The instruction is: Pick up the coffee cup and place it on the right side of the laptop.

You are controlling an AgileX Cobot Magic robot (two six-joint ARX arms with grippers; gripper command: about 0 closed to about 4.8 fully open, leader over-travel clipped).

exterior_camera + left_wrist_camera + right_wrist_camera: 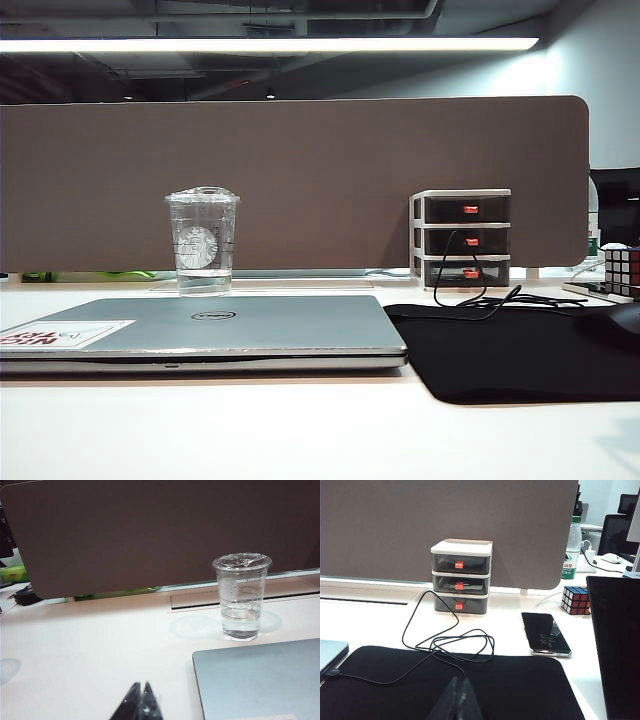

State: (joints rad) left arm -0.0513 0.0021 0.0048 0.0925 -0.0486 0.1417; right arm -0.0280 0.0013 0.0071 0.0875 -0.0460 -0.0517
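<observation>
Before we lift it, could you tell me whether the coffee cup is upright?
Upright: the coffee cup stands on its base behind the laptop, domed lid on top.

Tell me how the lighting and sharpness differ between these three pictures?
Exterior view: a bright ceiling light strip glares white, the desk washes pale, and the laptop stays sharp. Left wrist view: the coffee cup is crisp with faint shadows beside it, while the shut left gripper is a dark blur. Right wrist view: evenly lit; the drawer unit is sharp, the shut right gripper blurred.

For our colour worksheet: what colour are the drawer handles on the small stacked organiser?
Red handles, clearest in the right wrist view.
</observation>
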